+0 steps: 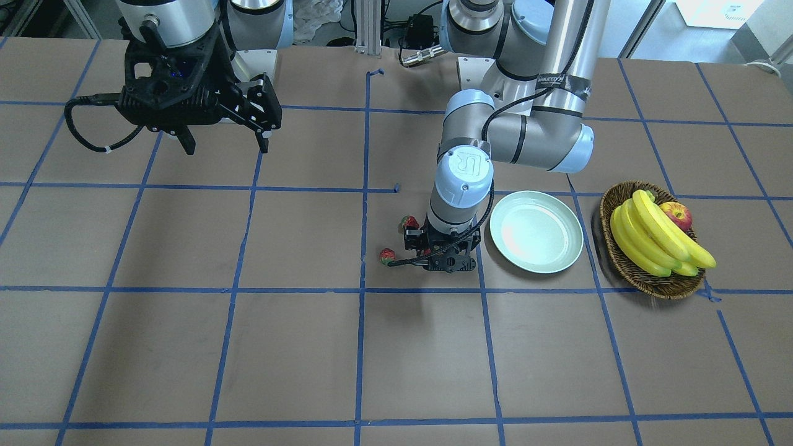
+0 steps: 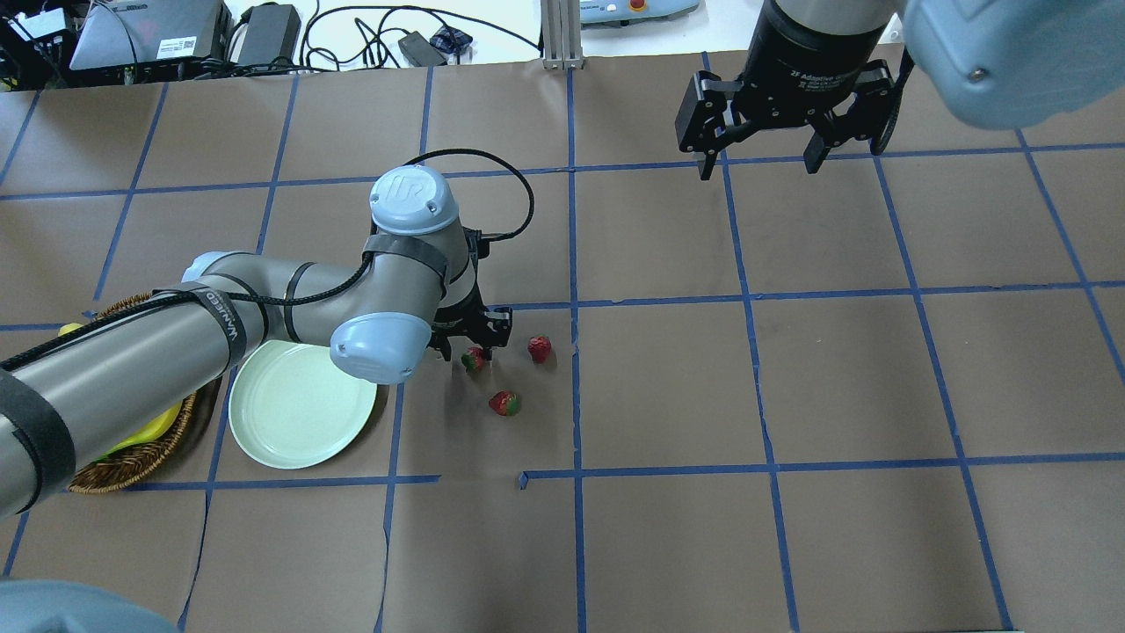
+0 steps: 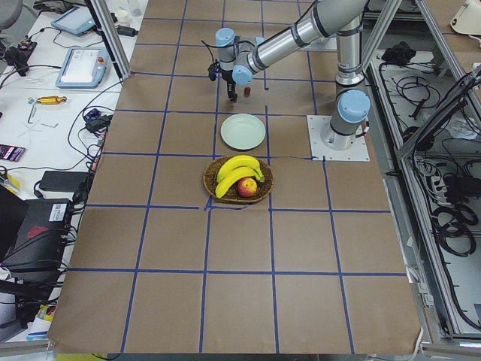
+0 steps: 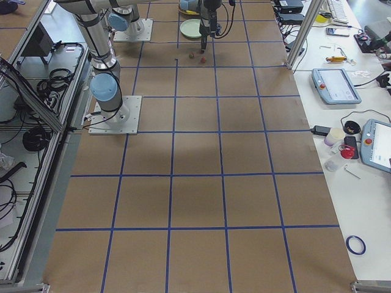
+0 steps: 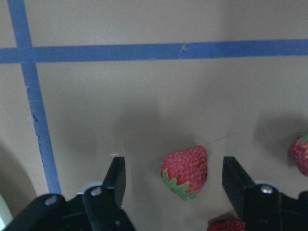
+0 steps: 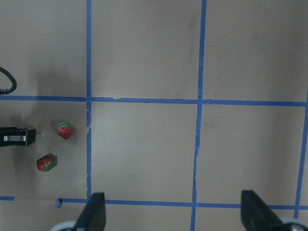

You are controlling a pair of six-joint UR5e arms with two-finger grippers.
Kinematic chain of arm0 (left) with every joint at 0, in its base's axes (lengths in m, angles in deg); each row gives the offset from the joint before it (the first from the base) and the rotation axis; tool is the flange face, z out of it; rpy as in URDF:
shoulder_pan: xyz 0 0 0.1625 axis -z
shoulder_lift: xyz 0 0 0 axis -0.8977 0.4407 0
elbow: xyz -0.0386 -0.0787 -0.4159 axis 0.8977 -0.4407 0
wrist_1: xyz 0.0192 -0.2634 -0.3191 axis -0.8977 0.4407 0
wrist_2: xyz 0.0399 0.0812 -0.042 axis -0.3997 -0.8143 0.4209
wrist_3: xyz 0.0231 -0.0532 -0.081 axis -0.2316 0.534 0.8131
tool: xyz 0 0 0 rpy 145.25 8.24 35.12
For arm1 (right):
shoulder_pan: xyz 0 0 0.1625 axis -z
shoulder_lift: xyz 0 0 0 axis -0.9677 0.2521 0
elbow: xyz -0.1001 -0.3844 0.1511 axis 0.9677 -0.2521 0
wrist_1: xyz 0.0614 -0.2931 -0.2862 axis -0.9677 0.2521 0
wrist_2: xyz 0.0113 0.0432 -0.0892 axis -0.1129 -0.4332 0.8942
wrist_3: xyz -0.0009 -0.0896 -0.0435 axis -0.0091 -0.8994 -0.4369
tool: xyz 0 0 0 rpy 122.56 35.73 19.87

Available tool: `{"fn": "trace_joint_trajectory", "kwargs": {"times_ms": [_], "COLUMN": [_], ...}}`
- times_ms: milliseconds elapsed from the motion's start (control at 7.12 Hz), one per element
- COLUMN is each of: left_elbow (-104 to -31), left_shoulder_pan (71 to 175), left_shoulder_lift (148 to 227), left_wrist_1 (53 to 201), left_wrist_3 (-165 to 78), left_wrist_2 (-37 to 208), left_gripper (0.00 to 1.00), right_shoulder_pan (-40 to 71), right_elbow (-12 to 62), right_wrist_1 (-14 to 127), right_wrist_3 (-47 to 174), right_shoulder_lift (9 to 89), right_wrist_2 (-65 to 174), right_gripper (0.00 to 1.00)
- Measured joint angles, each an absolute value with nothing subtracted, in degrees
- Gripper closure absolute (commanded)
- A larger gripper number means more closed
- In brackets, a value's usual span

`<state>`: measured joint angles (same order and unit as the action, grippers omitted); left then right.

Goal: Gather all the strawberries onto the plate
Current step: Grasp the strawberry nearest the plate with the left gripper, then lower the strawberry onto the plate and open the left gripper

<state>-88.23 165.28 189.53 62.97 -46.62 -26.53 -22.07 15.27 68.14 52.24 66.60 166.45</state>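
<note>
- My left claw (image 5: 175, 182) hangs low over the table (image 5: 144, 106), jaws spread, gripping nothing.
- One strawberry (image 5: 186, 171) lies on the table between my two fingers (image 5: 115, 177). It is nearer one finger than the other and touches neither, with its green cap toward the claw's base.
- A second strawberry (image 2: 539, 348) and a third strawberry (image 2: 504, 403) lie just beside that claw, on the side away from the plate (image 2: 290, 413).
- The plate, mint green, sits near on the claw's other side; all three berries are off it.
- Past the plate stands a wicker basket (image 1: 644, 286) holding bananas (image 1: 650, 238) and an apple (image 1: 677, 215).
- My wrist cap (image 2: 413, 195) bears a "UR" logo; the forearm strap (image 2: 230, 318) reads something like "WANJEED".
- My right claw (image 2: 756, 163) hangs wide open, well apart from the berries; its label begins "2F Adaptive", the rest illegible.
</note>
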Motion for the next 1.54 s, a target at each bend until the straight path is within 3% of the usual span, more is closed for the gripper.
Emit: {"fn": "trace_joint_trajectory", "kwargs": {"times_ms": [421, 842, 982, 1123, 1544], "left_elbow": [-87.28, -84.59, -85.93, -88.09, -90.01], "left_shoulder_pan": [165.23, 160.17, 157.46, 155.80, 157.13], "left_shoulder_lift": [188.15, 183.42, 182.39, 182.11, 182.09], "left_wrist_1": [63.78, 75.36, 77.21, 77.73, 77.08], "left_wrist_3": [-47.86, -57.71, -61.08, -62.30, -58.71], "left_wrist_2": [-29.30, -38.15, -39.46, -39.82, -39.20], "left_gripper": [1.00, 1.00, 0.68, 0.02, 0.00], "right_shoulder_pan": [-22.07, -22.09, -22.13, -22.14, -22.16], "right_elbow": [15.27, 15.27, 15.27, 15.27, 15.29], "right_wrist_1": [68.14, 68.14, 68.14, 68.14, 68.14], "right_wrist_3": [52.32, 52.41, 52.42, 52.42, 52.42], "right_shoulder_lift": [66.57, 66.54, 66.54, 66.54, 66.54], "right_wrist_2": [166.50, 166.46, 166.47, 166.49, 166.43], "right_gripper": [0.00, 0.00, 0.00, 0.00, 0.00]}}
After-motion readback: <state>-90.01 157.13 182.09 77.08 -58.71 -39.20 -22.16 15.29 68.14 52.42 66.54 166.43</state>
